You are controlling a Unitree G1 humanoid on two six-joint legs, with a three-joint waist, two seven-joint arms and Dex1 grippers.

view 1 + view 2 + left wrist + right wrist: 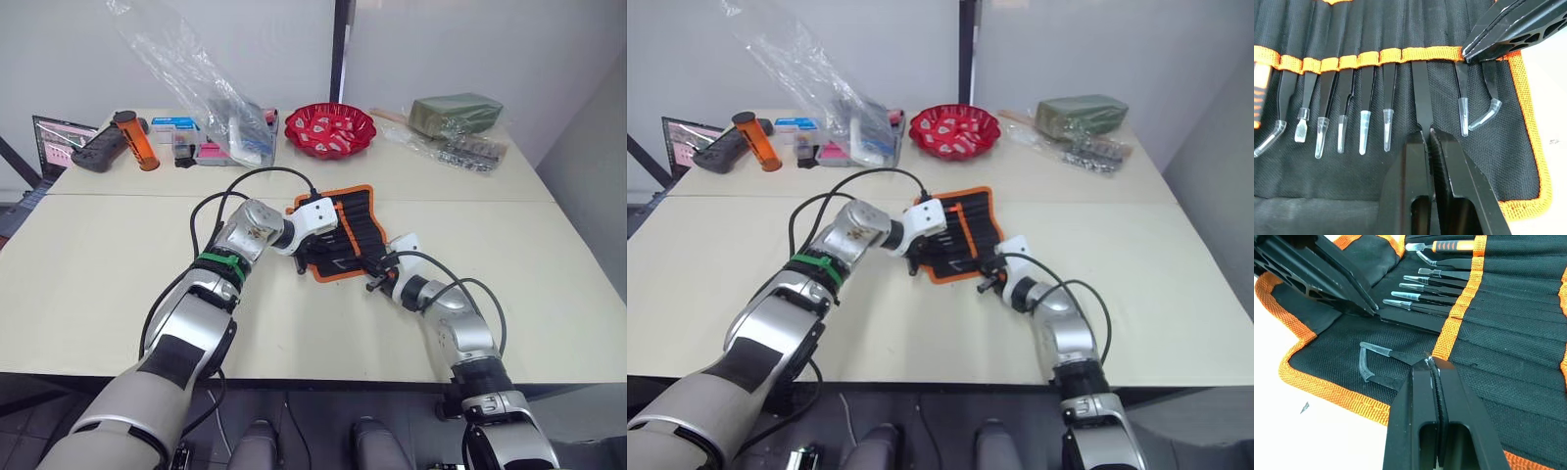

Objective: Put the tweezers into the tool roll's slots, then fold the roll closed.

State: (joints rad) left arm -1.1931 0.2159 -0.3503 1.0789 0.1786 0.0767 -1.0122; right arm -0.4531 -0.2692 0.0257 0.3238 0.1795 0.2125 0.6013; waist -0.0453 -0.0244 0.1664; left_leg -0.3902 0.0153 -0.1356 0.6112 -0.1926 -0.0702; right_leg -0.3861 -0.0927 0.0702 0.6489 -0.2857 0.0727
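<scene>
The tool roll (pixel 351 227) lies open on the table, black with orange trim. Several tweezers (pixel 1365 93) with clear tip caps sit in the slots (pixel 1369 58) under the orange band. My left gripper (pixel 1427 131) is shut on the free end of one uncapped black tweezers (pixel 1420 93) whose other end is under the band. My right gripper (pixel 1430 361) is shut with nothing in it, its tip on the orange band (pixel 1449 330) near the roll's edge, beside a bent-tip tweezers (pixel 1376 355). An orange-handled tool (pixel 1454 245) fills a far slot.
At the back of the table stand a red bowl (pixel 329 128), a clear plastic bag (pixel 196 78), an orange cylinder (pixel 135 140), a green package (pixel 456 113) and a laptop (pixel 59 137). A black cable (pixel 211 211) loops beside my left arm.
</scene>
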